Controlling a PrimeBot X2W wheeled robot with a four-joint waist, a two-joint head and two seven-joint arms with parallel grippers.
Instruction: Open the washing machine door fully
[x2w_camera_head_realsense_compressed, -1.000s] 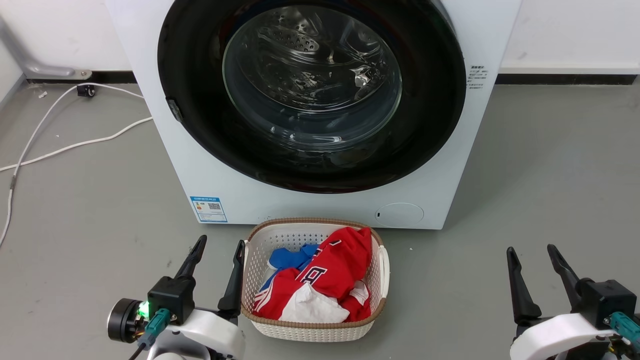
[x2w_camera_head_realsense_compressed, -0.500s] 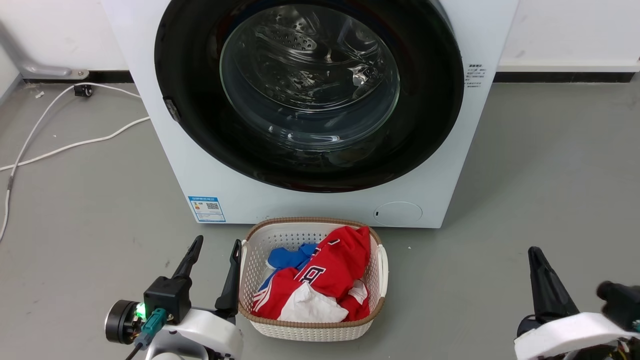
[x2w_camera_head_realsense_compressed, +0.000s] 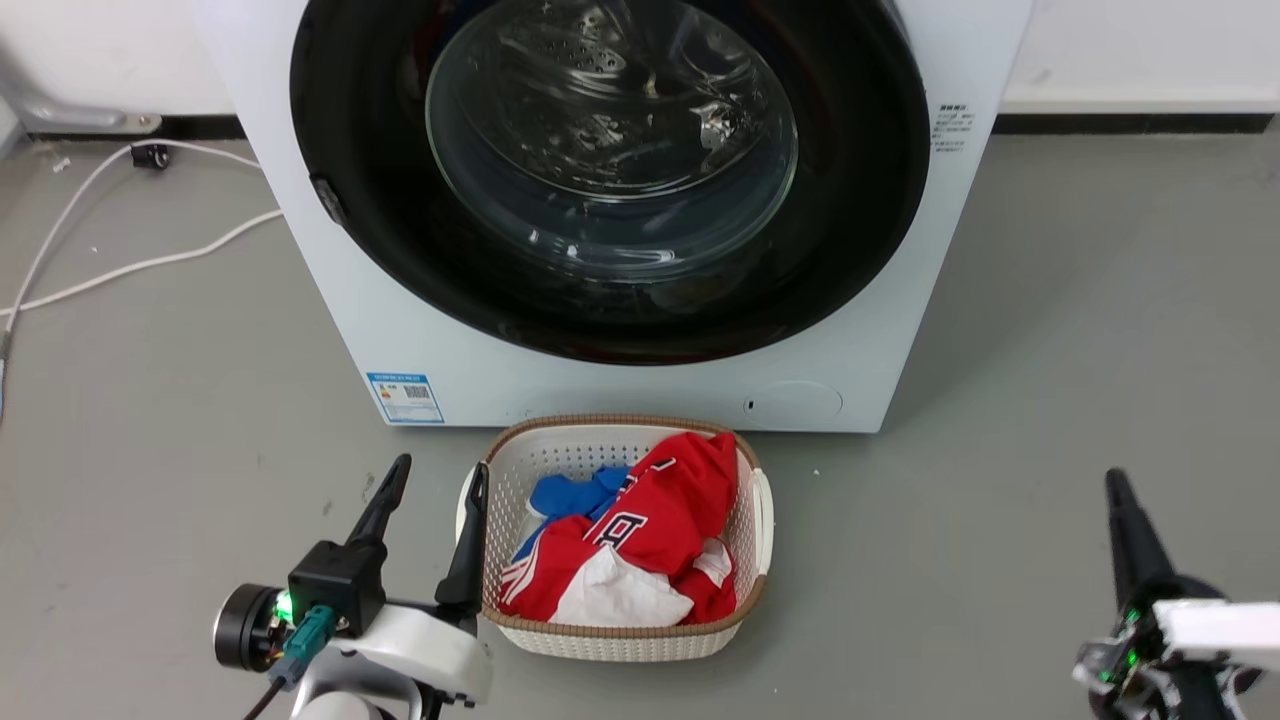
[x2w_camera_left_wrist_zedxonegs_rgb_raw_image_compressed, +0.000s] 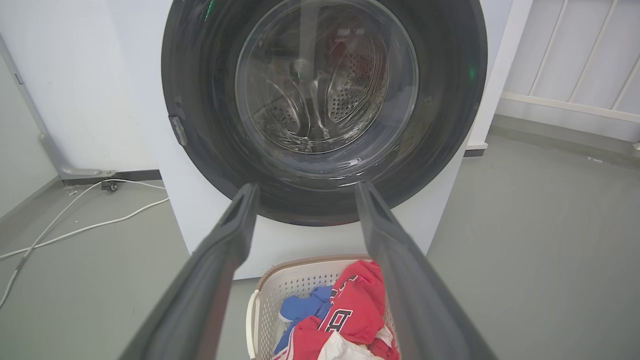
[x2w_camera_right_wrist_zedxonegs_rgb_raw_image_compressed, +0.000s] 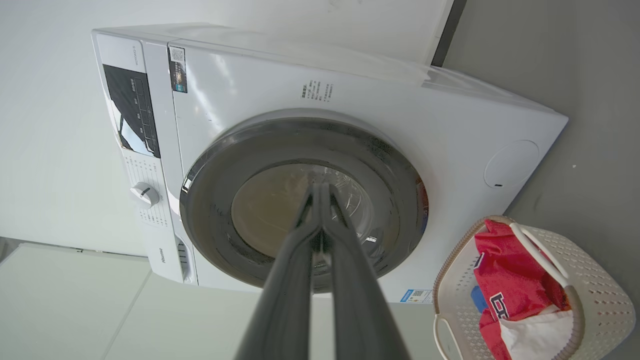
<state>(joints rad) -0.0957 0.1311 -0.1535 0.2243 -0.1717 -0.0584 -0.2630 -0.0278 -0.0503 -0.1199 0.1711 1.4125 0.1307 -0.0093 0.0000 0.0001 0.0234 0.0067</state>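
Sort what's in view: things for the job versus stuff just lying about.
For the job:
door, closed
washer
left claw, open
right claw, shut

Lying about:
basket
clothes in it
cable

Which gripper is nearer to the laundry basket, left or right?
Left. The left gripper stands right beside the laundry basket, one finger nearly at its left rim. The right gripper is far off on its right side.
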